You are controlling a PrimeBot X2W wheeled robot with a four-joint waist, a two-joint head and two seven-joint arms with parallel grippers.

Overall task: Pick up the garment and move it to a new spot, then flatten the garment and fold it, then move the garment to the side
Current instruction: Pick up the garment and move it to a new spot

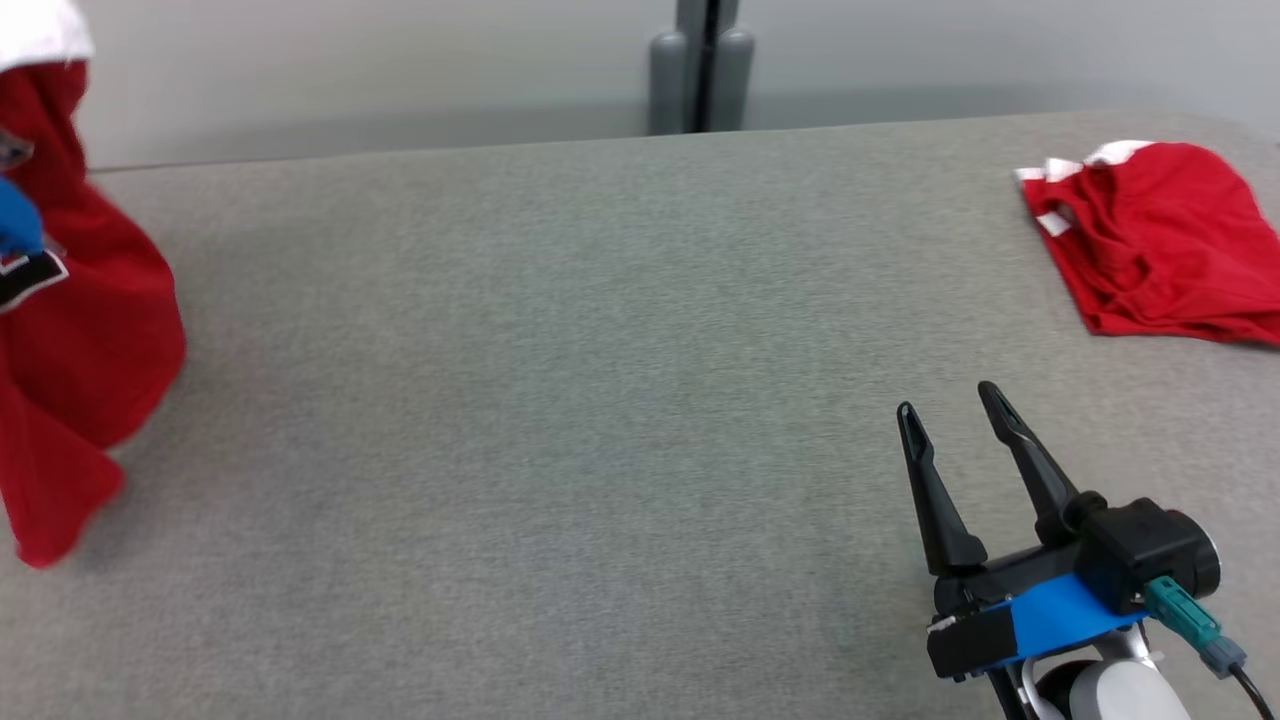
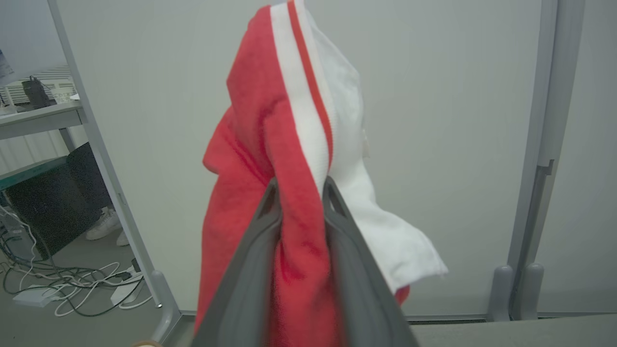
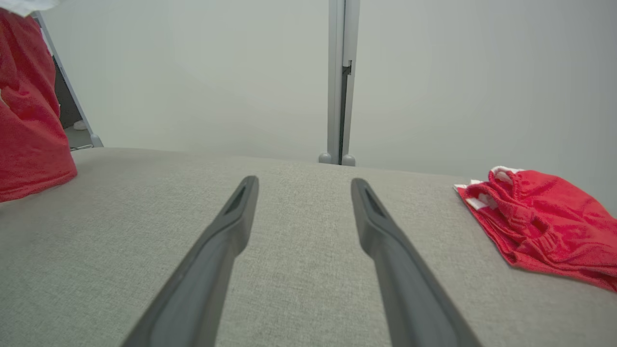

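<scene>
Evidently the red garment [image 2: 241, 144] is hanging over the bench's [image 1: 560, 330] left edge, the left end effector [image 2: 301, 188] clamping its striped trim to carry it clear, while the right end effector [image 1: 945, 400] is hovering wide open, empty.

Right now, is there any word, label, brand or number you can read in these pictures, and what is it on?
No text can be read.
Black and white patch on the red and white fabric garment hanging from the left claw: too blurred and cut off at the edge to read.
Crumpled red fabric garment on the grey cloth-covered table: no print shows.
</scene>
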